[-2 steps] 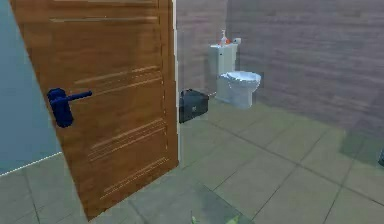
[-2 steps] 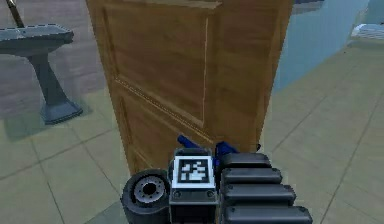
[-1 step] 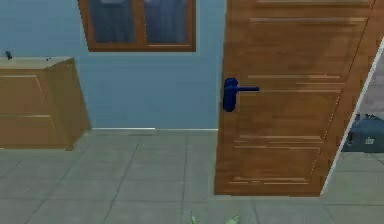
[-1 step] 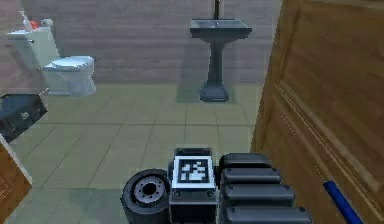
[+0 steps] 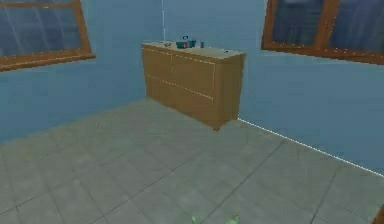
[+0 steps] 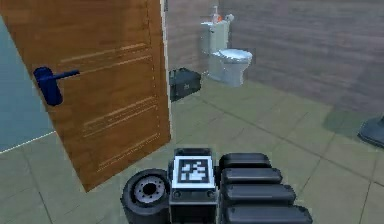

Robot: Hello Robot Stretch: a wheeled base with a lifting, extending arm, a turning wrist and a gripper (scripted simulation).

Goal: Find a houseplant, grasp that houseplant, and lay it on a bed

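A small green leafy tip (image 5: 196, 217) pokes up at the forward view's bottom edge; too little of it shows to name it. In the arm side view the drawn-in arm (image 6: 250, 190) lies along the bottom edge, with a white marked square (image 6: 195, 170) on it. Left of that square sits the gripper's (image 6: 148, 196) dark round body. Its far end cannot be made out, so I cannot tell whether it holds anything.
A wooden dresser (image 5: 192, 85) stands against the blue wall between two windows (image 5: 40, 35), with small items (image 5: 183, 43) on top. In the arm side view an open wooden door (image 6: 105, 90) stands close by. Beyond it are a toilet (image 6: 228, 55) and a dark box (image 6: 185, 83). Tiled floor (image 5: 150, 160) lies open.
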